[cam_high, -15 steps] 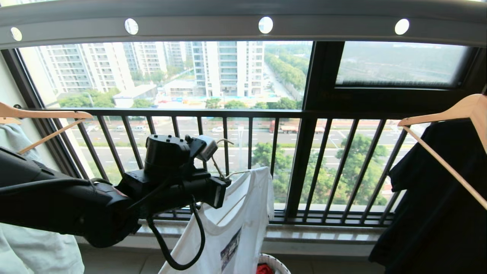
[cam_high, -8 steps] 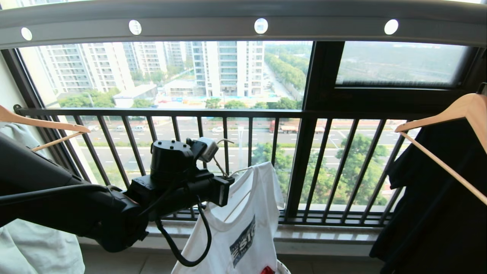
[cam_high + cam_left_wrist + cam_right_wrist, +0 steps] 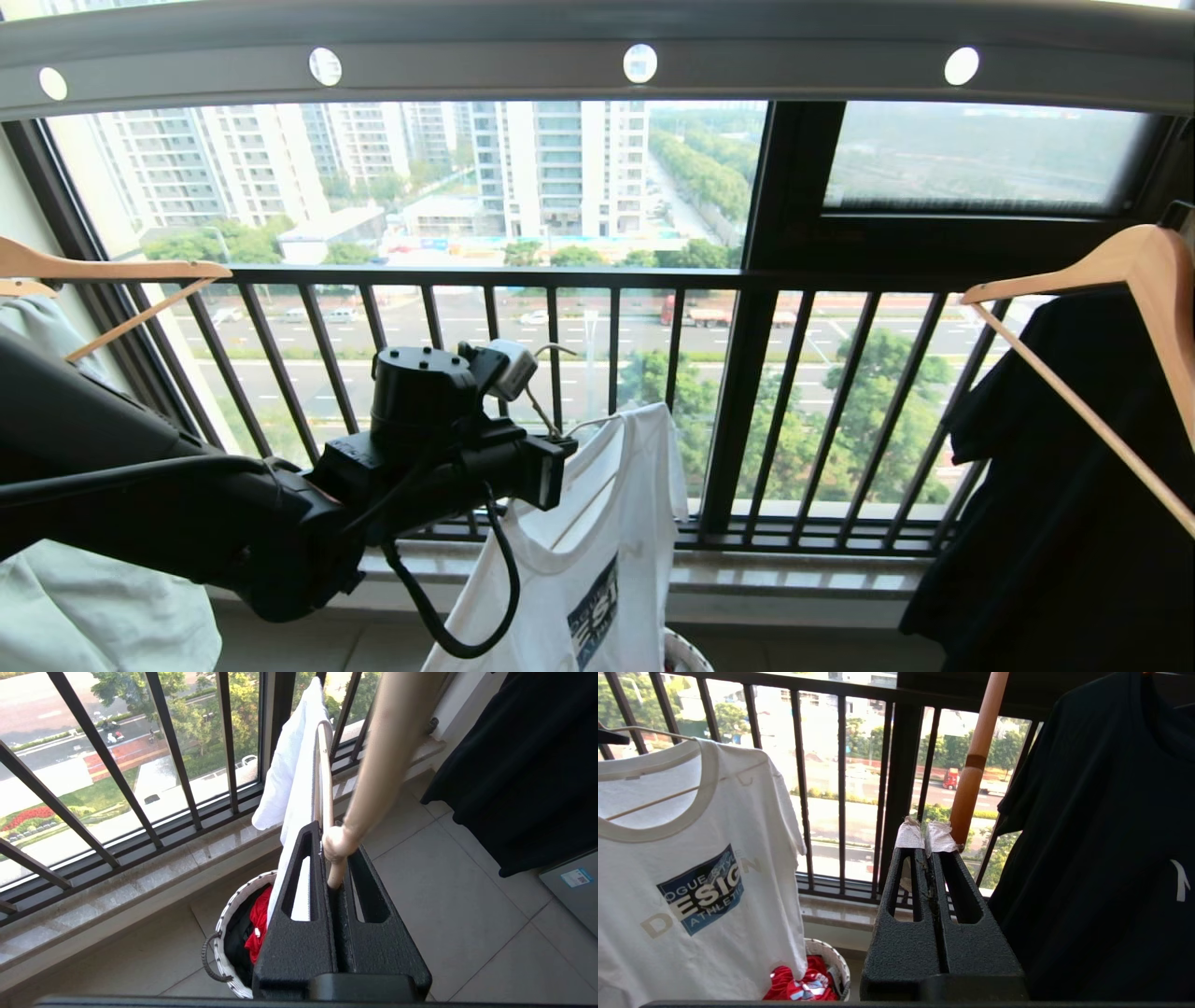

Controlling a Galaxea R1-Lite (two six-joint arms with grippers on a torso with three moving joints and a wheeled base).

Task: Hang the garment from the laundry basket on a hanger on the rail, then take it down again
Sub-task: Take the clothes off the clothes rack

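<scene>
- The left gripper [image 3: 335, 868] is pressed together on the base of the hanger [image 3: 324, 788]'s hook stem; in its wrist view the cream stem sits pinched between the two black fingers.
- The hanger hangs below the rail [image 3: 597, 65], well apart from it, out in front of the window guard [image 3: 579, 280], and its hook is not over the rail yet.
- The garment [image 3: 597, 551] is threaded on the hanger and drapes straight down above the laundry basket [image 3: 224, 933], which holds a red cloth [image 3: 257, 924].
- The right gripper [image 3: 927, 837] is closed on nothing, near a black shirt [image 3: 1101, 835] on a wooden hanger [image 3: 1111, 271].
- Risk: the grip is narrow, on a thin stem, so the hanger could swivel under the shirt's weight and the hook could miss the rail.
- Risk: a tilt could let one shoulder slide off a hanger end, dropping the shirt towards the basket.
- Risk: the swinging hem could catch on the guard bars.
- Orientation: the hanger's long axis runs shoulder to shoulder, sloping in the head view; the hook points up; the shirt's length hangs vertical, print facing the robot's right.
</scene>
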